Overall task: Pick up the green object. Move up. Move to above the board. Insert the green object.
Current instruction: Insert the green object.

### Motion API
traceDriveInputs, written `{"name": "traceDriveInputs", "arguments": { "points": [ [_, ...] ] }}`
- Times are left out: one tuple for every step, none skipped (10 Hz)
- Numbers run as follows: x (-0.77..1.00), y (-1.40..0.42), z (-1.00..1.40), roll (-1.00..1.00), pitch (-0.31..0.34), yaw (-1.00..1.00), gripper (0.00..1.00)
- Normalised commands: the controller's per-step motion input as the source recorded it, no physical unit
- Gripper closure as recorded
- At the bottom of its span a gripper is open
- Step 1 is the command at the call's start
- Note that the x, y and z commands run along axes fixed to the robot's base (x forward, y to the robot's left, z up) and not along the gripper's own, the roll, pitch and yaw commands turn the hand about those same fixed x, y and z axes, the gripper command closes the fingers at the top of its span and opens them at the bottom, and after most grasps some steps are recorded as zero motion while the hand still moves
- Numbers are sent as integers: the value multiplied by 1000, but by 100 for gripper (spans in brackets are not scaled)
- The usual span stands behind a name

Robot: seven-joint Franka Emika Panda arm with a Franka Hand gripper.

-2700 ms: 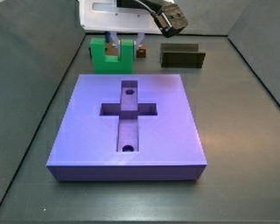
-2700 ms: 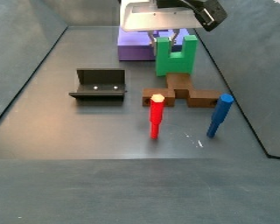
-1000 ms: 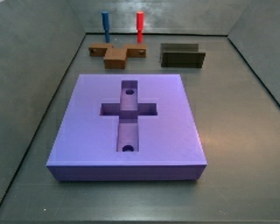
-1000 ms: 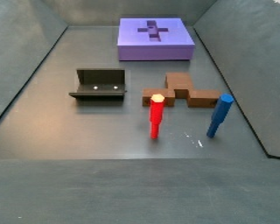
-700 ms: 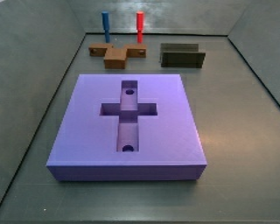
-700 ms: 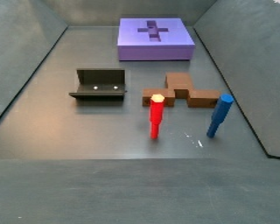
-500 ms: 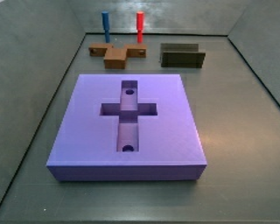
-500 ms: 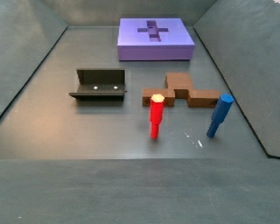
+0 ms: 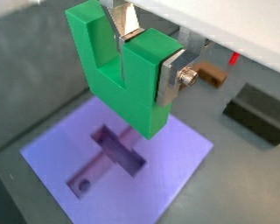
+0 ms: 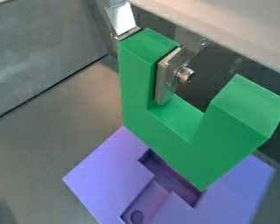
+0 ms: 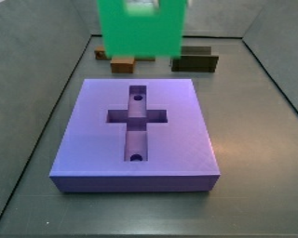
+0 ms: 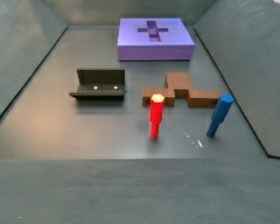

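Observation:
The green object (image 9: 119, 87) is a bright green U-shaped piece, and it also shows in the other wrist view (image 10: 189, 122). My gripper (image 9: 149, 52) is shut on one of its prongs, with a silver finger on each side (image 10: 145, 48). The piece hangs high above the purple-blue board (image 9: 166, 166), whose cross-shaped recess lies below it (image 10: 101, 179). In a side view the green object (image 11: 139, 33) is a blurred shape at the top, over the far edge of the board (image 11: 177, 121). In the other side view the board (image 12: 136, 44) shows; the gripper is out of frame.
The brown T-shaped piece (image 12: 184, 90) lies on the floor beyond the board (image 11: 120, 59). A red peg (image 12: 157, 116) and a blue peg (image 12: 220, 115) stand next to it. The dark fixture (image 12: 98, 85) stands apart from them (image 11: 196, 60). Grey walls close in the floor.
The green object was out of both side views in the last second. It has now come into one of them at the top, over the board's far edge, hiding the pegs.

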Motion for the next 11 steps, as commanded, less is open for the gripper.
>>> {"name": "traceDriveInputs", "arguments": {
  "points": [
    [323,-154,-991,0,-121,271,100],
    [0,-291,-823,0,-196,163,100],
    [-109,-214,-726,0,-260,37,100],
    [-240,-117,-594,104,-227,0,100],
    [-234,-26,-509,184,-173,-26,100],
    [-280,-23,-514,179,-179,-9,100],
    [-134,-203,-263,160,-131,0,100],
    [0,-286,-134,160,-79,0,100],
    [17,-260,-114,179,-1,0,100],
    [0,-126,-186,154,0,0,100],
    [140,-17,-109,196,0,0,100]
  ]
}}
